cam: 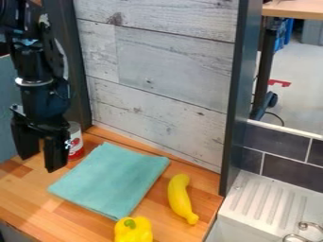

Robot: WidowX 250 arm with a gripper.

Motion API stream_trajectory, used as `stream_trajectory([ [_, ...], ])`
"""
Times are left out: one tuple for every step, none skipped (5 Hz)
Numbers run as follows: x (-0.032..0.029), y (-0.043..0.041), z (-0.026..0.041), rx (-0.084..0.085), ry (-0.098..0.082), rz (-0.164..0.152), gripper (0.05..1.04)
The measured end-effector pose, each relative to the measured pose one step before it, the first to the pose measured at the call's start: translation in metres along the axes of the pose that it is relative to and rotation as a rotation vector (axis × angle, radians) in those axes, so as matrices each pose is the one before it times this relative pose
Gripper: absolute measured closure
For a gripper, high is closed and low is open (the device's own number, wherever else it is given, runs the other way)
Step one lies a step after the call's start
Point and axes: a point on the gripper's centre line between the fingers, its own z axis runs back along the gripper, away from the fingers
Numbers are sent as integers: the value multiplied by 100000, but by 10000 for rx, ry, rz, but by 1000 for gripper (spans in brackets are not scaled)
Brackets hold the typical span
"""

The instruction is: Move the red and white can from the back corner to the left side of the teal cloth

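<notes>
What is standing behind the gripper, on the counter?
Behind the gripper is a red-and-white can on the wooden counter, near the cloth. The gripper hides one side of the can, so that side cannot be seen.

Desk (208, 188): wood, smooth, faint sheen. Folded cloth (114, 179): soft-looking, matt. Back panel (164, 71): wood-look planks, knotty, weathered, matt. Banana (180, 197) and pepper (133, 231): smooth, plastic-looking. Tap (308, 226): shiny metal. Sink (265, 201): smooth, ribbed drainer. Wall tiles (291, 171): dark, smooth. Can (75, 142): paper-like label.
</notes>
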Motion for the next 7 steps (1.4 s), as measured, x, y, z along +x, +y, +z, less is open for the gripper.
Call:
stream_trajectory([
  [6, -101, -689, -129, 193, -7, 81],
  [2916, 759, 1679, 101, -1250, -258, 81],
  [2662, 923, 368, 213, -969, -261, 81],
  [2611, 1455, -683, 356, -680, 121, 81],
  [3088, 1044, -1107, 68, -914, 149, 81],
  [2181, 632, -1022, -124, -537, 37, 81],
  [1349, 733, -702, 22, -92, -91, 81],
])
